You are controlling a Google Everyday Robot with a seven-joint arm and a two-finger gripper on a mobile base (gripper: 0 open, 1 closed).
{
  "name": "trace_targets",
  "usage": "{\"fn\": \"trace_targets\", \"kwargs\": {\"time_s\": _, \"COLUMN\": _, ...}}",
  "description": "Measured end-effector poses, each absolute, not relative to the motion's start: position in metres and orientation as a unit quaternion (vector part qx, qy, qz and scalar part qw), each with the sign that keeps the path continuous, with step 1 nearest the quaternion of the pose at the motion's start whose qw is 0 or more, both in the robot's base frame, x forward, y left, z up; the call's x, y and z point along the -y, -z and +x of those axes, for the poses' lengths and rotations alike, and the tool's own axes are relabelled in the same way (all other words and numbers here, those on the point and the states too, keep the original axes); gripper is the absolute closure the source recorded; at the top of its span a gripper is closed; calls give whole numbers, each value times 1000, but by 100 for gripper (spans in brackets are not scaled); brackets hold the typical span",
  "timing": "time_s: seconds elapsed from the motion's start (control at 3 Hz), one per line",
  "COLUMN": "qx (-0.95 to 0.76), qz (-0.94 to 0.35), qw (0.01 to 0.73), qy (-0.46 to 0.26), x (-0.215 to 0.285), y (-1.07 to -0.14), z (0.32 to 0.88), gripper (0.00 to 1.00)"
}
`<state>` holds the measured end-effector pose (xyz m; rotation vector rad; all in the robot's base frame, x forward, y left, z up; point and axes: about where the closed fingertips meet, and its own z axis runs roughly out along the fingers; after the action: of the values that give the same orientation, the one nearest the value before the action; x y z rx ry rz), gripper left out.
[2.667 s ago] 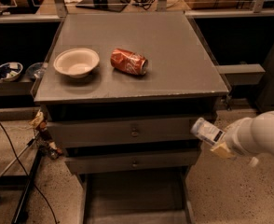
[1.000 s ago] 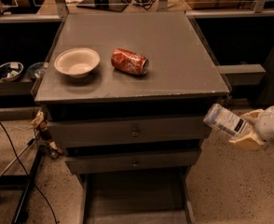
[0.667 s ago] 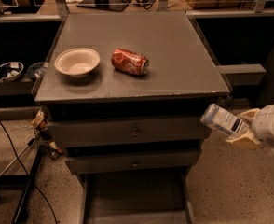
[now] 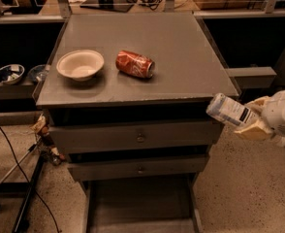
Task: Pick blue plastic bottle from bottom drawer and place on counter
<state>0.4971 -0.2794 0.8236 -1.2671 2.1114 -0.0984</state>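
A: There's the gripper [image 4: 251,118], out at the right of the cabinet, and its 2 fingers [image 4: 253,130] are clamped on the bottle [image 4: 228,111], holding it up in the air.

B: Clamped, yes. The bottle is tilted right over, nearly on its side, with 1 end poking out up and to the left of the gripper, toward the cabinet's front right corner. Which end carries the cap can't be told from here.

A: And the drawer [image 4: 137,205]?

B: Pulled out, low down and well to the gripper's left. The bottle is well apart from it. The counter [image 4: 181,52] lies above and to the gripper's left, and the bottle hangs just under its front edge, so the lift looks only partly done.

A: How will that bottle handle?

B: Light, by the look of it. Thin clear plastic, smooth, likely to dent under a hard squeeze and to slide under a weak one. The labelled middle is the best place to hold. The gripper seems to have it nearer 1 end, so the free end could swing.

A: Anything near the landing spot?

B: A bowl [image 4: 80,64] and a crushed red can [image 4: 134,64], both well up and left of the gripper. The stretch of counter nearest the gripper has nothing on it.
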Motion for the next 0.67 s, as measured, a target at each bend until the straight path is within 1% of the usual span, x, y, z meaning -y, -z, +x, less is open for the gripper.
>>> {"fn": "trace_targets", "kwargs": {"time_s": 0.33, "qx": -795, "qz": -504, "qw": 336, "qy": 38, "x": 266, "y": -848, "z": 510, "gripper": 100}}
{"fn": "trace_targets", "kwargs": {"time_s": 0.67, "qx": -795, "qz": -504, "qw": 336, "qy": 38, "x": 266, "y": -848, "z": 510, "gripper": 100}}
